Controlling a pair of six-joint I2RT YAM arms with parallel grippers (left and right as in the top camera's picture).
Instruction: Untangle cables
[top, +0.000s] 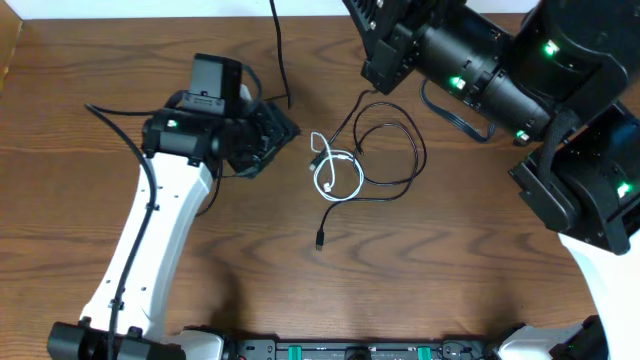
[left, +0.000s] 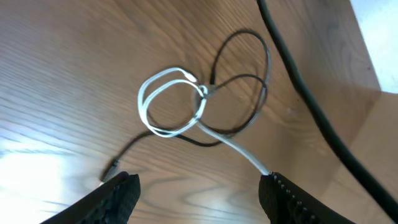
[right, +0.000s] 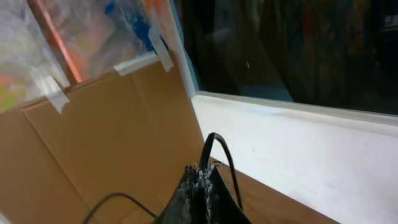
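A white cable lies coiled at the table's middle, crossing the loops of a thin black cable whose plug points toward the front. In the left wrist view the white coil and the black loops lie just ahead of my open, empty left gripper. Overhead, that gripper sits just left of the coil. A second black cable runs from the back edge down to the table. My right gripper is raised and shut on a black cable. Its fingers are hidden overhead.
The bulky right arm fills the back right, with its own black wire looping below it. A cardboard wall and a white ledge stand behind the table. A black rail runs along the front edge.
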